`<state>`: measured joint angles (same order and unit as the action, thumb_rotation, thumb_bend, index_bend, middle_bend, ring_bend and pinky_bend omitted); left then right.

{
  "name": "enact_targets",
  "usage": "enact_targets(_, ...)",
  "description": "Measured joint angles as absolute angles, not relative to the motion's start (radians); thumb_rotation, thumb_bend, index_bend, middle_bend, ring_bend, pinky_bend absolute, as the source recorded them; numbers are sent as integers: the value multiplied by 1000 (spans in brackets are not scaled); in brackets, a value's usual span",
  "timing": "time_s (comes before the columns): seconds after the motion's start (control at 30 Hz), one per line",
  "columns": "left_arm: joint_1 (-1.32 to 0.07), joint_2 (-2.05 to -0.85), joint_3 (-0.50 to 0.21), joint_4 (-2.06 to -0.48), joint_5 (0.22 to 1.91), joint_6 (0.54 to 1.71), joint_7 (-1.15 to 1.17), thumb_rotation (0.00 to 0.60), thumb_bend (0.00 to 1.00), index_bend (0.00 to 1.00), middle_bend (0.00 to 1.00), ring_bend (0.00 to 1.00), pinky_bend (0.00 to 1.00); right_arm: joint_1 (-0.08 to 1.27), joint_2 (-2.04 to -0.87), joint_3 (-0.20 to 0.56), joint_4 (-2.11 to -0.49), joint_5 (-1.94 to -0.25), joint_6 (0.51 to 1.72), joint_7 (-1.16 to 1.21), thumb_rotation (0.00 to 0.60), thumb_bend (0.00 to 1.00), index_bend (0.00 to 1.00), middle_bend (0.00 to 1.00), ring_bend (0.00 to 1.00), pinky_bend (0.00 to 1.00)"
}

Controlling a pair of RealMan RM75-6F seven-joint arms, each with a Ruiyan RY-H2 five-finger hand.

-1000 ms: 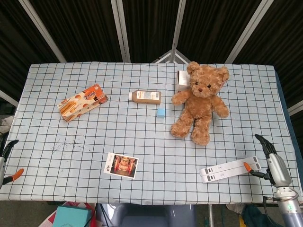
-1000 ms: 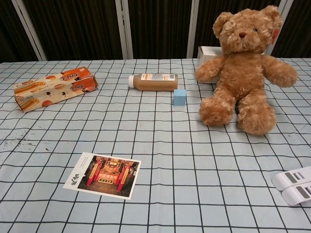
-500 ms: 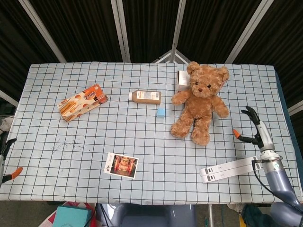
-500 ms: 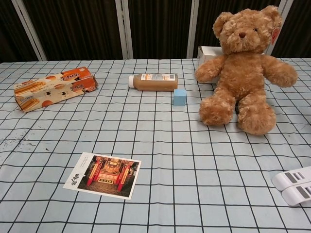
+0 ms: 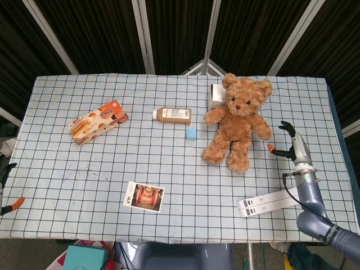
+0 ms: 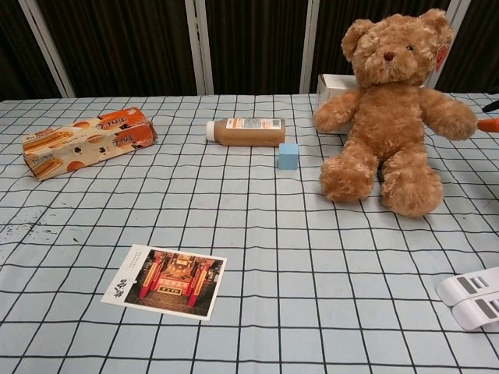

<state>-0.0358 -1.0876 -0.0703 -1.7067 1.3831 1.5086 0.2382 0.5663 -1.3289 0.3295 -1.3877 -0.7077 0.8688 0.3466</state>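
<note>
My right hand (image 5: 292, 144) hovers over the right side of the worktop (image 5: 169, 169), which has a pale blue checked cloth w/ black grid lines. Fingers spread, nothing in them, orange-tipped thumb pointing toward the fluffy brown teddy bear (image 5: 238, 121). The bear sits upright just left of the hand, near but not touching. In the chest view only the orange fingertip and a bit of a dark finger above it show at the right edge, next to the bear's (image 6: 392, 109) outstretched paw.

My left hand (image 5: 8, 191) sits at the far left edge, off the worktop's front corner; only dark fingers and an orange tip show, apart and holding nothing.

Behind the bear's shoulder: small white cardboard box (image 5: 216, 96), touching the bear. Left of the bear: small light blue cube (image 5: 191, 133), and just beyond it a brown bottle w/ white cap (image 5: 172, 115) lying on its side, cap to the left. Further left, an orange-and-white snack carton (image 5: 97, 121) lying flat, at an angle. Front centre: a glossy photo card w/ a red building on it (image 5: 144, 196), flat. Front right, below my right hand and well apart from the bear: two long white plastic strips (image 5: 273, 202) side by side.
</note>
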Motion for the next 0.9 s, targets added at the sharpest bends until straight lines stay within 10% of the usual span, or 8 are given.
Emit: enact_targets(0.9,-47,-1091,-76,-1704,1354,1489,251,600,243,167,0,0,30,659,-1443,382,-1288,-539,875,135,600,318,212,357,267,0)
